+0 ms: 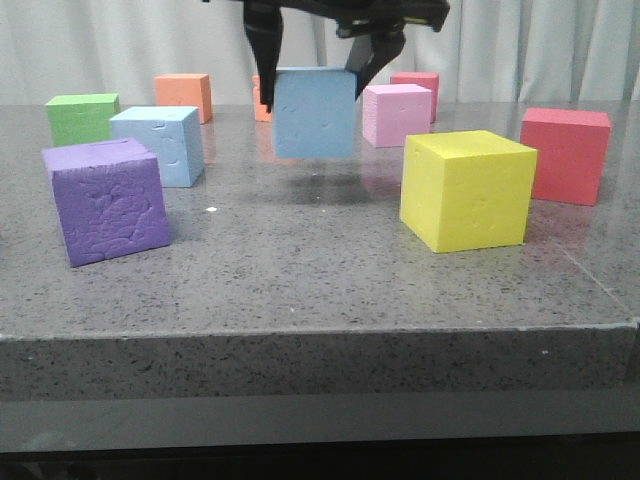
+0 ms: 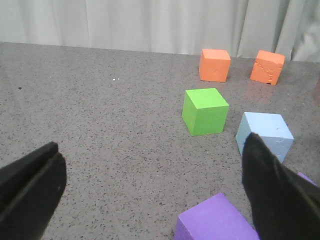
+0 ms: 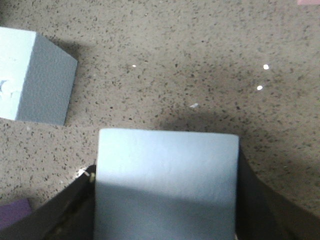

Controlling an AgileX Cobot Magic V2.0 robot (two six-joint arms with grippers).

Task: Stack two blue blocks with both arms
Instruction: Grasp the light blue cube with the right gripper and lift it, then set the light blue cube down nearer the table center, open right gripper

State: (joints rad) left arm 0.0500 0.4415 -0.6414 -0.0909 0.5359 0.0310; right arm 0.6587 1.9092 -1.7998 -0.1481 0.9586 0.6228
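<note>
One blue block [image 1: 315, 112] hangs above the middle of the table, its shadow on the stone below. My right gripper [image 1: 315, 90] is shut on it from above, one dark finger on each side. In the right wrist view the same block [image 3: 167, 185] fills the gap between the fingers of the right gripper [image 3: 165, 200]. The other blue block [image 1: 160, 145] rests on the table to the left, also seen as a blue block [image 3: 35, 75] and a blue block [image 2: 265, 134]. My left gripper [image 2: 151, 150] is open with nothing between its fingers, over bare table beside the purple cube [image 2: 217, 220].
A purple cube [image 1: 105, 200] sits front left and a yellow cube [image 1: 465, 190] front right. Further back stand a green cube [image 1: 82, 117], an orange cube [image 1: 183, 95], a pink cube [image 1: 397, 114] and a red cube [image 1: 565, 155]. The table's front edge [image 1: 320, 330] is close.
</note>
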